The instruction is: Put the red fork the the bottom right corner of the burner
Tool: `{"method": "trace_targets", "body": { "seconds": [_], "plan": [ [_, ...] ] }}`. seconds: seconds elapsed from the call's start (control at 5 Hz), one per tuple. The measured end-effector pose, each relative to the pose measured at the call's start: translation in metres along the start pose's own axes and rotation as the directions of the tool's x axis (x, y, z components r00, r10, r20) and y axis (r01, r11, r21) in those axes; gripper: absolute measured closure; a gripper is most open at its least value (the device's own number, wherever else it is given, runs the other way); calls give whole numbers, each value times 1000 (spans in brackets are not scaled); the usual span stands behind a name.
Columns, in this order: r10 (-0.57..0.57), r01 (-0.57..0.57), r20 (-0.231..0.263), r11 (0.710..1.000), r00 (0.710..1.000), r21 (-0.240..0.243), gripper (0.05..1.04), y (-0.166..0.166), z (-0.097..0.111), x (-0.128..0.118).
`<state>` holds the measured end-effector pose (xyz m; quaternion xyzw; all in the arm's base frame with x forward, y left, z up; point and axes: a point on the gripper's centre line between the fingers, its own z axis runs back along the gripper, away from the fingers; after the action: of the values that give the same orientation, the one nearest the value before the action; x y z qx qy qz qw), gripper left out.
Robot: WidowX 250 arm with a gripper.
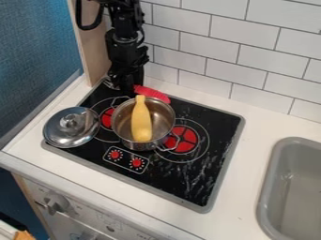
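The black gripper hangs low over the back left corner of the black burner top. Right beside it, on its right, the red fork's handle lies slanted behind the pot, along the burner's back edge. The gripper covers the handle's left end, so whether it holds the fork cannot be made out. A silvery piece shows on the gripper's left side; it is unclear whether it belongs to the fork.
A metal pot with a yellow squash-like toy in it stands just in front of the gripper. A metal lid lies at the burner's left. Tiled wall rises behind; a grey sink is at right.
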<state>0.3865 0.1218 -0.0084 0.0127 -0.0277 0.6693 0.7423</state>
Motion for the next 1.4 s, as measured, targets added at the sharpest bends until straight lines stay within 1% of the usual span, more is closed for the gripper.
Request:
{"method": "trace_targets", "body": {
  "seconds": [0.2, 0.4, 0.6, 0.8, 1.0, 1.2, 1.4],
  "plan": [
    [92, -92, -27, 996, 995, -3, 790, -1, 3, -4],
    [203, -204, -23, 977, 979, -54, 791, -10, 25, -1],
    [295, -297, -40, 951, 955, -84, 791, -17, 35, -11],
    [231, -234, -38, 969, 972, -84, 791, -18, 51, -22],
    [115, -118, -41, 990, 993, -83, 791, -9, 83, -49],
    [40, -44, -61, 997, 997, -65, 791, 14, 103, -66],
    [-34, 30, -66, 998, 997, -50, 791, 37, 116, -85]
  ]
}}
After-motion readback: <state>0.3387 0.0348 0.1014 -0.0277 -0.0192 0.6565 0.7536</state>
